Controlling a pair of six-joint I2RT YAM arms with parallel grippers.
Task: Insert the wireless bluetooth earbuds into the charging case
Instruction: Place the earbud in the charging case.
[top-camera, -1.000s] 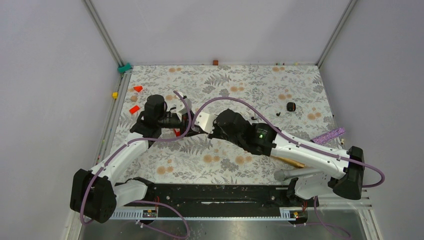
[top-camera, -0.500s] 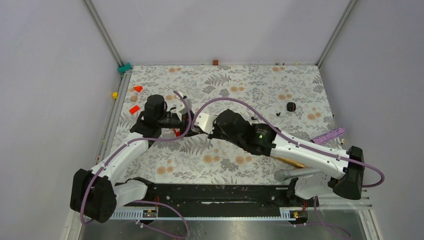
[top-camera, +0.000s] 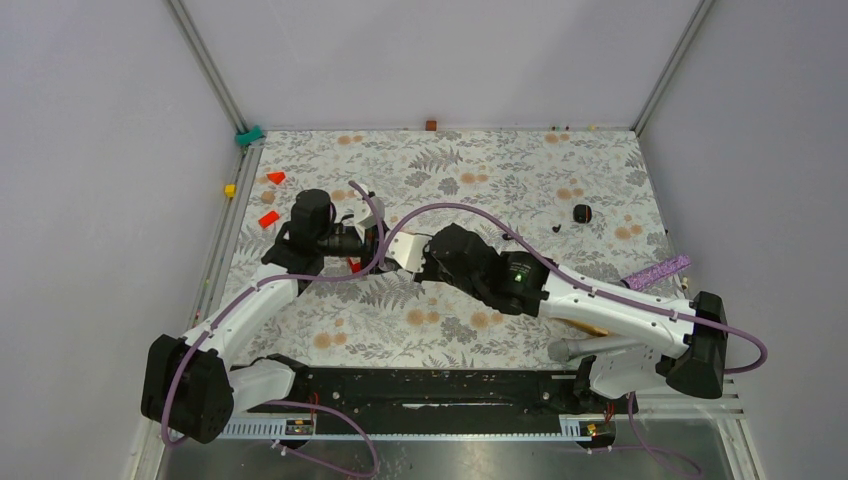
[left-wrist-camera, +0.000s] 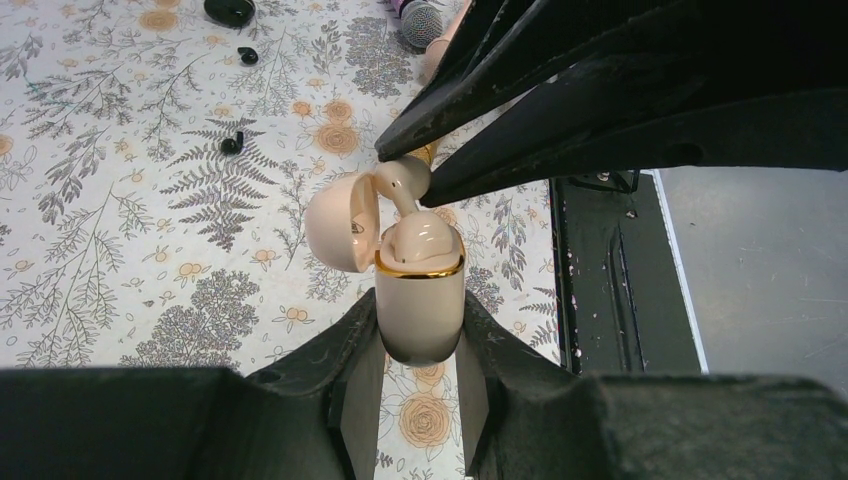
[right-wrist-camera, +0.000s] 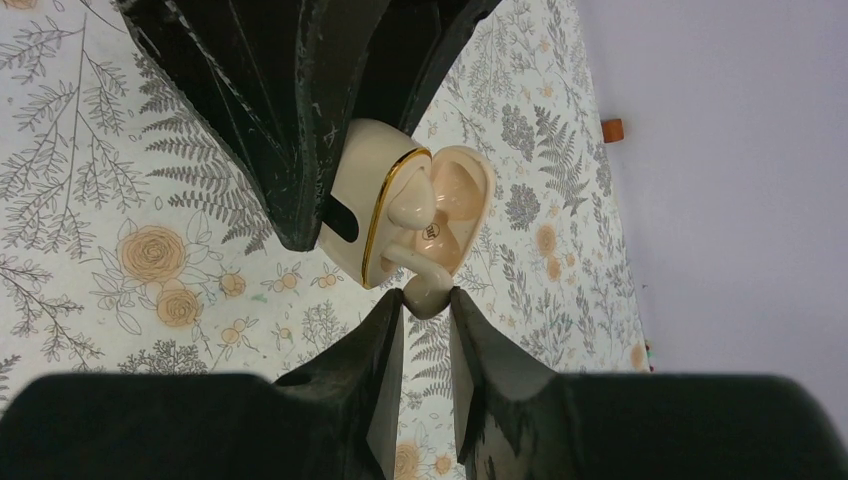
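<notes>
My left gripper (left-wrist-camera: 420, 308) is shut on a cream charging case (left-wrist-camera: 420, 285) with a gold rim, held on its side above the table with its lid (left-wrist-camera: 340, 225) swung open. One pale earbud (right-wrist-camera: 410, 205) sits in the case. My right gripper (right-wrist-camera: 427, 300) is shut on a second pale earbud (right-wrist-camera: 426, 287), whose stem reaches into the case's mouth; the earbud also shows in the left wrist view (left-wrist-camera: 405, 180). In the top view the two grippers (top-camera: 365, 240) (top-camera: 415, 252) meet at centre left. Two black earbuds (left-wrist-camera: 231, 145) (left-wrist-camera: 247, 56) lie on the cloth.
A black rounded case (top-camera: 582, 213) lies at the right. Red triangular bits (top-camera: 268, 219) (top-camera: 276, 177) lie at the left, with a yellow cube (top-camera: 230, 190) on the rail. A microphone with a purple glitter handle lies near the right arm.
My right gripper has moved slightly left, bringing the earbud closer into the case. The left gripper has stayed in place with the case.
</notes>
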